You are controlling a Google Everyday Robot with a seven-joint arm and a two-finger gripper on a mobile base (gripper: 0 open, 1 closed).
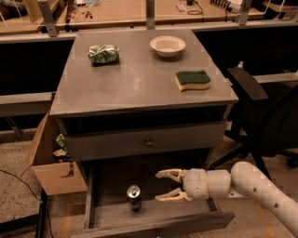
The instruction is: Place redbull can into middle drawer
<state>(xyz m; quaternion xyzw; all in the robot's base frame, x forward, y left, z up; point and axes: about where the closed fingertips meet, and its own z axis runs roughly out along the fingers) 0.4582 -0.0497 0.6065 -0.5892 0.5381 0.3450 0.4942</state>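
1 redbull can [134,197] stands upright inside the pulled-out middle drawer [153,226], so the placing looks done! The gripper [159,187] hovers just right of it, fingers [170,174] spread wide, touching nothing; only pulling the arm clear seems left. Above, a shut drawer front with knob [148,142], then the grey cabinet top [139,88] carrying sponge [193,80], bowl [167,45] and green snack bag [103,53], with wooden workbenches [116,13] behind

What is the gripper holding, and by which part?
Nothing. The gripper is open over the middle drawer, beside the redbull can, which stands upright, clear of the fingers.
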